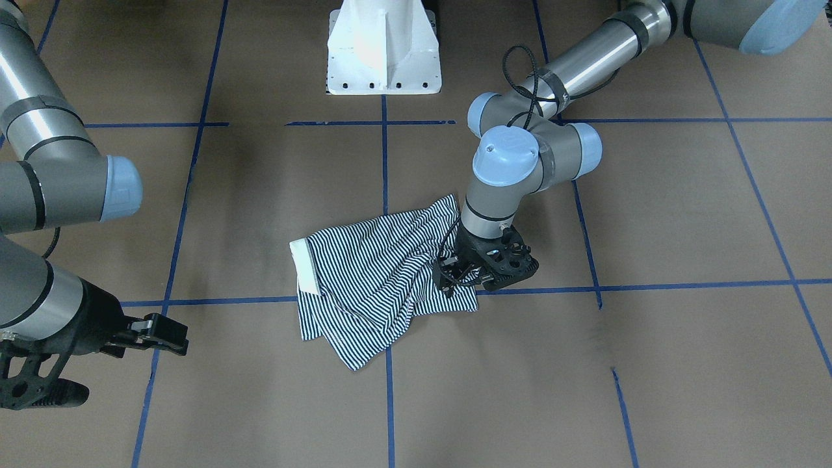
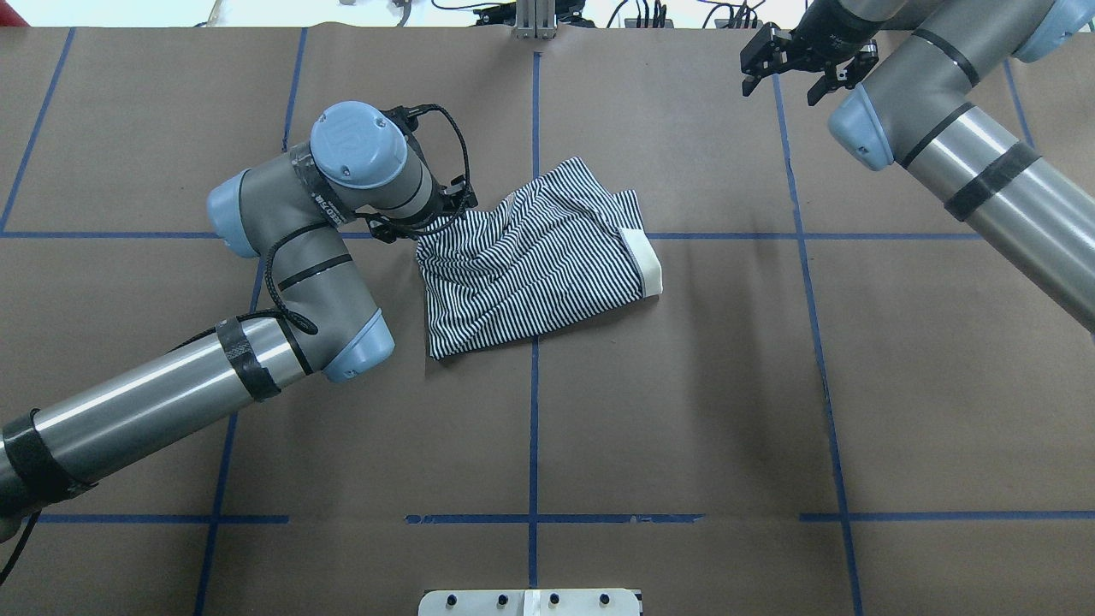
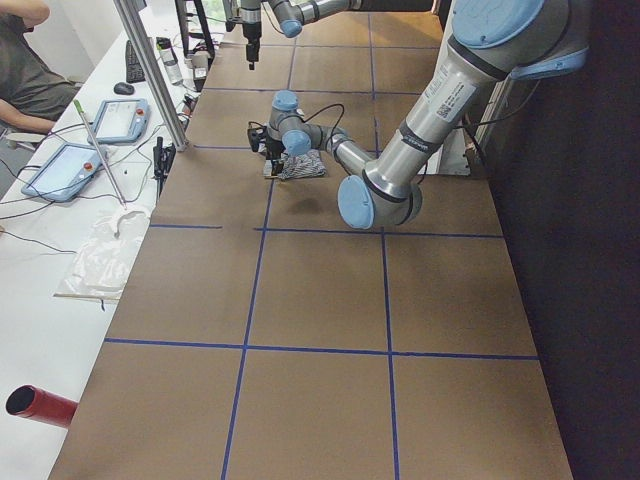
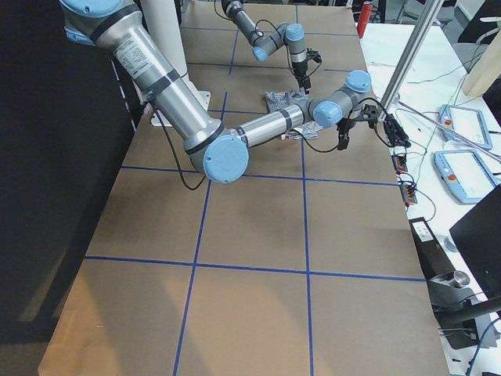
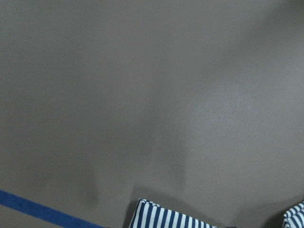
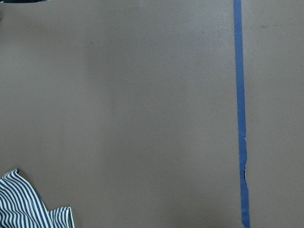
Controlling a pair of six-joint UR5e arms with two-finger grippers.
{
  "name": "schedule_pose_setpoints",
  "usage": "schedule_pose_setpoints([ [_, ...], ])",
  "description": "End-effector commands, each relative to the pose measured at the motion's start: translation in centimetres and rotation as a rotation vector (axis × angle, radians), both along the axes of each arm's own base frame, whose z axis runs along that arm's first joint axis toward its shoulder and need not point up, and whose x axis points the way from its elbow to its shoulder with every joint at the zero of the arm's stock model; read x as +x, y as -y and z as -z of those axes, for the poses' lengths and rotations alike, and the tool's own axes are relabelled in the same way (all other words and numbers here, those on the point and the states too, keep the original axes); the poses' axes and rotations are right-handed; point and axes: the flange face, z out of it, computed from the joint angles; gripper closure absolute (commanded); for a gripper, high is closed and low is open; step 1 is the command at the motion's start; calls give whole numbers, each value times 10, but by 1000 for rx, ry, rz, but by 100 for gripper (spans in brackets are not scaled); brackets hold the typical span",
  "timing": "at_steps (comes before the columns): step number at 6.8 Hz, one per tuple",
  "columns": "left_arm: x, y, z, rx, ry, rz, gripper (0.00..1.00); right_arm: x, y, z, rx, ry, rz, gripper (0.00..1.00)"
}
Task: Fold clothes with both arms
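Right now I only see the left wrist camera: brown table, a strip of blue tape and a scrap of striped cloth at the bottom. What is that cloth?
Observer: It is a striped shirt, lying in a rumpled heap on the table, with a cream collar at one end.
Visitor: Is the arm that carries my camera touching it?
Observer: The left gripper is down at the shirt's edge, at the end away from the collar. I cannot tell whether it pinches the cloth.
Visitor: And the other arm?
Observer: The right gripper hangs open near the table's far edge, well apart from the shirt.
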Motion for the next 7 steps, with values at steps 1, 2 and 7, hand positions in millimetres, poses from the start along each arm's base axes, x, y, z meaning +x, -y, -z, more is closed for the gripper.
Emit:
schedule_pose_setpoints([
  [1,-2,-8,7,-17,25,-7,24,0,-1,2,3,2,0,0],
  [2,-2,-10,-6,-26,39,-7,24,0,0,1,1,1,0,0],
  [7,8,-20,-16,-27,54,-30,83,-1,-1,2,0,2,0,0],
])
